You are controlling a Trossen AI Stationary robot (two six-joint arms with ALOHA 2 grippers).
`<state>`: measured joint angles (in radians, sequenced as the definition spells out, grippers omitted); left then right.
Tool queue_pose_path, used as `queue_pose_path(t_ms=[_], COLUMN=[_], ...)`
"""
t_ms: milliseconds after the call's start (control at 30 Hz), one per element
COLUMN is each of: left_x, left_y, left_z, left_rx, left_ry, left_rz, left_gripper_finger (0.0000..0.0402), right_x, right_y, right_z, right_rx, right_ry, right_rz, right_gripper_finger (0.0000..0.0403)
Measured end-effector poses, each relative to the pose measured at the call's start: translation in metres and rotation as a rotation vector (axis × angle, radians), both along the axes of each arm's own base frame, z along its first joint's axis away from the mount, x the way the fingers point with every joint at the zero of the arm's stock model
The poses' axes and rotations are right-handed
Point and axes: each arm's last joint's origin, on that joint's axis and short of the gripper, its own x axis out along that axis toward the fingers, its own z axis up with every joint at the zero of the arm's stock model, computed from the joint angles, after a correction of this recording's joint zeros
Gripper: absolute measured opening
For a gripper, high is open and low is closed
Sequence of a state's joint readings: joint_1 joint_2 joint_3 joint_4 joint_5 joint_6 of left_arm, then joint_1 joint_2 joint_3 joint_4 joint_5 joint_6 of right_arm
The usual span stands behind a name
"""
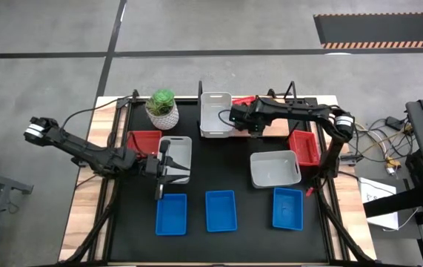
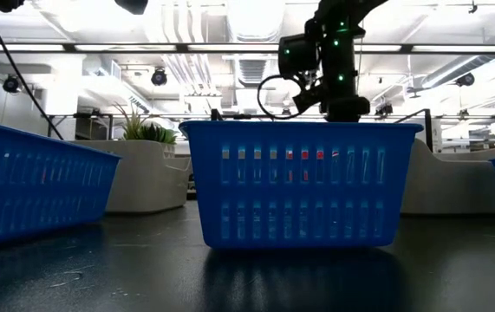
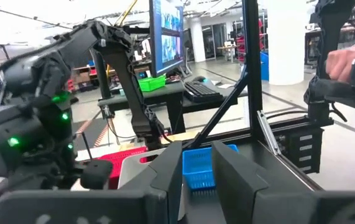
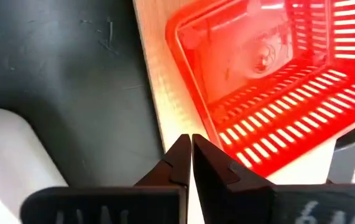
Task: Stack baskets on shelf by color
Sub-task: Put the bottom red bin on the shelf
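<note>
Nearest us in the low view stands the middle blue basket [image 2: 301, 184], its slatted walls hiding most of the table behind; a second blue basket [image 2: 35, 186] is cut off at the edge. From above we count three blue baskets in a front row, a white-grey basket [image 1: 275, 169] behind them, a red basket [image 1: 304, 147] at the right edge, and another white-grey basket [image 1: 215, 113] at the back on the shelf [image 1: 278, 127]. The right gripper [image 4: 191, 147] hangs over the shelf's edge beside a red basket [image 4: 270, 81], fingers pressed together, empty. The left gripper [image 1: 164, 172] is open and empty beside a third white-grey basket [image 1: 179, 157] near the potted plant [image 1: 162, 108].
</note>
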<state>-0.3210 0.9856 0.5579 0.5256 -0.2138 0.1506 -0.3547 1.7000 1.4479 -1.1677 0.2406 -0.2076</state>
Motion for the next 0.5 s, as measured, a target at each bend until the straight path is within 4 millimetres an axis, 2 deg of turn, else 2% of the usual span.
queue_pose_path(t_ms=[167, 267, 367, 500], left_x=[0.002, 0.004, 0.007, 0.008], left_y=[-0.001, -0.002, -0.002, -0.003], left_z=[-0.003, -0.004, -0.005, -0.005], left_rx=[-0.013, -0.012, -0.016, -0.016], left_ry=[0.015, 0.018, 0.005, 0.004], left_rz=[-0.002, -0.002, -0.002, -0.002], left_gripper_finger=[0.007, 0.007, 0.007, 0.007], right_x=[-0.009, -0.018, -0.026, -0.034], right_y=[0.002, -0.001, -0.017, -0.052], right_z=[0.013, 0.027, 0.037, 0.035], right_rx=[0.024, -0.041, -0.155, -0.2], right_ry=[-0.022, -0.008, -0.004, -0.062], right_rz=[0.02, 0.019, -0.013, -0.104], right_gripper_finger=[0.0009, 0.0009, 0.0009, 0.0009])
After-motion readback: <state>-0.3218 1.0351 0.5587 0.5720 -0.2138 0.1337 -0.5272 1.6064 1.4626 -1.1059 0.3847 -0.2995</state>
